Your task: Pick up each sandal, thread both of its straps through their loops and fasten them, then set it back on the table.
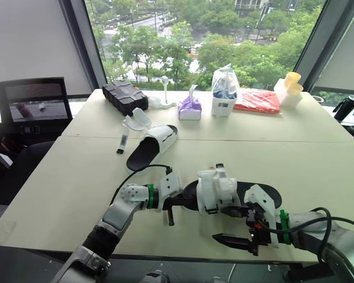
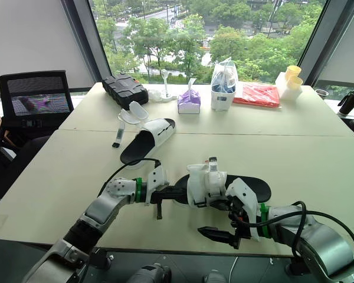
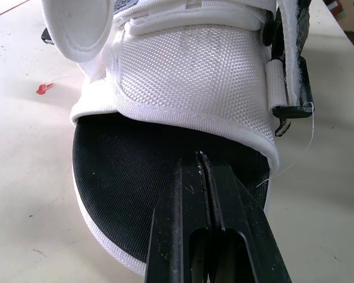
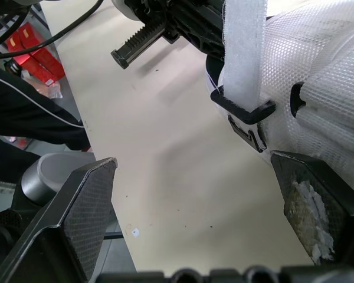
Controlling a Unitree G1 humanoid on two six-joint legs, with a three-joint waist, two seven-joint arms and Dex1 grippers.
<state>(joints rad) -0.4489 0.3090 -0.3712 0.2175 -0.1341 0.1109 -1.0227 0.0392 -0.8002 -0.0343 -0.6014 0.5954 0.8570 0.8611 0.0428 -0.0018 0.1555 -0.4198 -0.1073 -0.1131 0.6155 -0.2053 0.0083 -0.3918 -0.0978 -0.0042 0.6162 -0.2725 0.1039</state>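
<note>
Two white-strapped, black-soled sandals lie on the pale table (image 1: 65,183), the near sandal (image 1: 224,191) between both grippers and the far sandal (image 1: 153,144) well beyond it, with the left gripper (image 3: 202,158) pinched closed over the near sandal's toe end and the right gripper (image 4: 194,162) spread wide just beside its strap buckles.

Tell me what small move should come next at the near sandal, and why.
Probably ease the right gripper forward and close it on the white strap just above the black loop. Its fingers stand wide open, short of the strap, which runs into the loop on the near sandal, while the left gripper sits shut at the toe end.
</note>
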